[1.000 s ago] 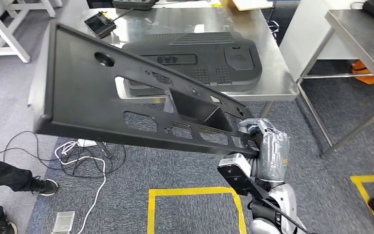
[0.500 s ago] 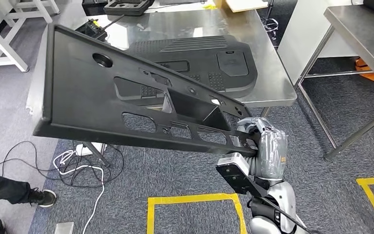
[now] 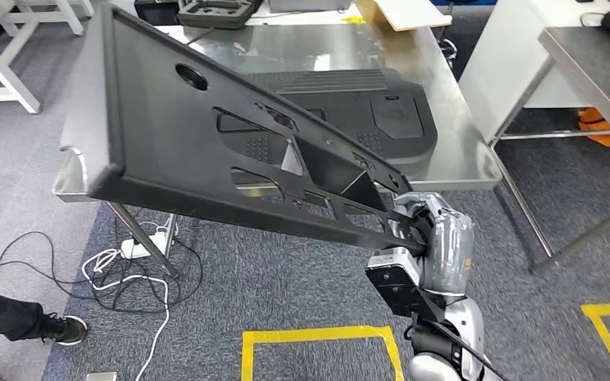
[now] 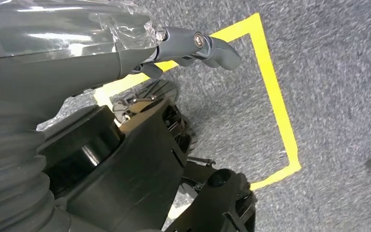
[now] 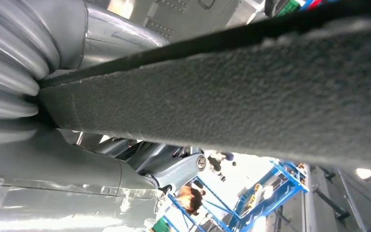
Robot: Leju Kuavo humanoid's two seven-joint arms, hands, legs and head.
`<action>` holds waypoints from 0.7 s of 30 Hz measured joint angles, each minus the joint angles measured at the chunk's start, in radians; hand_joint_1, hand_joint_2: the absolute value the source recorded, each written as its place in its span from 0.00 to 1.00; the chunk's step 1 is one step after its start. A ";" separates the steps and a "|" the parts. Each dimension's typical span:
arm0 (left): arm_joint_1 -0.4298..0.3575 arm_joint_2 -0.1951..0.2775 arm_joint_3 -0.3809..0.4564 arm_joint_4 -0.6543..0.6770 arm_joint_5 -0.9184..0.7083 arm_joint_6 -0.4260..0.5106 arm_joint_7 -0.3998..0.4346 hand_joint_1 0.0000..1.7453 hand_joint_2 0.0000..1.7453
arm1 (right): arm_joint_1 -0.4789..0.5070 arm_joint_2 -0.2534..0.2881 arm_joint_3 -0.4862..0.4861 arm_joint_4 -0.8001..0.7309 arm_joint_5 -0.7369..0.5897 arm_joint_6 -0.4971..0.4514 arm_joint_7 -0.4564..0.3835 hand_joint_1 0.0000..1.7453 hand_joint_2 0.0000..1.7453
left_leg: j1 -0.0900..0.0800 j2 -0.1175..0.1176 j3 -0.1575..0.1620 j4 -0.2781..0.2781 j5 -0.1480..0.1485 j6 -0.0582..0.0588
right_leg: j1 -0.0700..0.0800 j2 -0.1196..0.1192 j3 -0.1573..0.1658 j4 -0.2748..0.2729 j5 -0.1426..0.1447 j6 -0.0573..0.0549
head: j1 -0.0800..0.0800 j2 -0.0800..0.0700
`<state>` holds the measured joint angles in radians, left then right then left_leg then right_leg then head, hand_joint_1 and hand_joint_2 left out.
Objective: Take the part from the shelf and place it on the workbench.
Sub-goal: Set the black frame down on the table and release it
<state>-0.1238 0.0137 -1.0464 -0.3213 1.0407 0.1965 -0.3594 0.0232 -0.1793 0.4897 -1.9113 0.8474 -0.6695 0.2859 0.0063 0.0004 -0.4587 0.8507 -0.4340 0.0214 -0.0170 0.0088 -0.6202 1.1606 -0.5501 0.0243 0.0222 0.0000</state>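
Workshop or factory test area. Grey carpet-tile floor (image 3: 286, 278) marked with yellow tape squares (image 3: 318, 337). Bare steel workbench (image 3: 461, 135) on angled legs, a moulded black plastic panel (image 3: 365, 103) lying near its right edge, a black case (image 3: 214, 12) and a cardboard box (image 3: 401, 12) at its far edge. A second steel table (image 3: 596, 63) stands to the right; white frame legs (image 3: 0, 63) to the left. Loose cables and a white power strip (image 3: 135, 250) trail on the floor under the bench's left corner. The right wrist view shows blue racking (image 5: 270, 198) under bright overhead light.
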 joint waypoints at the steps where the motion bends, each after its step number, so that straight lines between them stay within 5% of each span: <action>1: 0.001 0.000 0.000 0.000 0.001 0.000 -0.001 0.00 1.00 | 0.000 0.000 0.000 0.000 -0.002 0.000 -0.002 1.00 1.00 | 0.001 -0.002 0.009 0.000 -0.007 -0.003 | 0.000 0.000 0.026 -0.076 0.052 -0.002 | 0.005 0.000; 3: 0.001 0.000 0.000 -0.001 0.004 0.000 -0.002 0.00 1.00 | -0.001 0.000 0.000 0.000 -0.003 -0.002 -0.007 1.00 1.00 | -0.001 -0.004 0.022 0.001 -0.023 -0.014 | 0.001 0.002 0.074 -0.218 0.128 -0.008 | 0.014 0.000; 4: 0.001 0.000 0.000 -0.001 0.005 0.000 -0.004 0.00 1.00 | -0.001 0.000 -0.001 0.000 -0.003 -0.003 -0.009 1.00 1.00 | -0.003 -0.004 0.025 0.001 -0.029 -0.019 | 0.002 0.002 0.085 -0.255 0.141 -0.012 | 0.015 0.000; 8: 0.002 0.000 0.000 -0.001 0.008 0.000 -0.008 0.00 1.00 | -0.001 0.000 -0.003 0.000 -0.003 -0.011 -0.014 1.00 1.00 | -0.001 -0.004 0.032 0.011 -0.057 -0.042 | 0.002 0.002 0.099 -0.277 0.136 -0.035 | 0.006 0.000; 10: 0.002 0.000 0.000 -0.001 0.009 0.000 -0.010 0.00 1.00 | -0.003 0.001 -0.005 0.000 -0.001 -0.014 -0.016 1.00 1.00 | 0.002 -0.004 -0.014 0.117 -0.111 -0.053 | -0.001 -0.001 0.110 -0.284 0.133 -0.042 | -0.003 0.000; 13: 0.007 0.001 0.000 -0.002 0.011 0.000 -0.011 0.00 1.00 | -0.002 0.001 -0.012 0.000 0.012 -0.016 -0.016 1.00 1.00 | 0.005 -0.004 -0.140 0.342 -0.178 -0.060 | -0.001 -0.003 0.124 -0.286 0.121 -0.049 | -0.015 0.000; 15: 0.010 0.001 0.000 -0.002 0.014 0.000 -0.011 0.00 1.00 | -0.002 0.001 -0.016 0.000 0.026 -0.016 -0.015 1.00 1.00 | 0.003 -0.004 -0.149 0.316 -0.128 -0.054 | 0.000 -0.002 0.141 -0.287 0.111 -0.049 | -0.019 0.000; 18: 0.009 0.002 0.000 -0.002 0.016 0.000 -0.013 0.00 1.00 | -0.003 0.001 -0.022 0.000 0.042 -0.016 -0.012 1.00 1.00 | -0.010 -0.002 -0.070 0.090 0.002 -0.027 | 0.001 0.003 0.171 -0.294 0.095 -0.042 | -0.025 0.000; 21: 0.008 0.004 0.000 -0.002 0.017 0.000 -0.015 0.00 1.00 | -0.004 0.001 -0.029 0.000 0.055 -0.016 -0.008 1.00 1.00 | -0.020 -0.001 -0.049 0.014 0.026 -0.011 | 0.002 0.008 0.180 -0.299 0.081 -0.026 | -0.029 0.000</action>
<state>-0.1163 0.0176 -1.0468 -0.3231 1.0575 0.1961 -0.3743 0.0189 -0.1779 0.4606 -1.9111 0.9024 -0.6851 0.2775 -0.0133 -0.0010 -0.5072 0.8645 -0.4085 0.0105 -0.0145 0.0171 -0.4400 0.8618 -0.4689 -0.0018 -0.0069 0.0000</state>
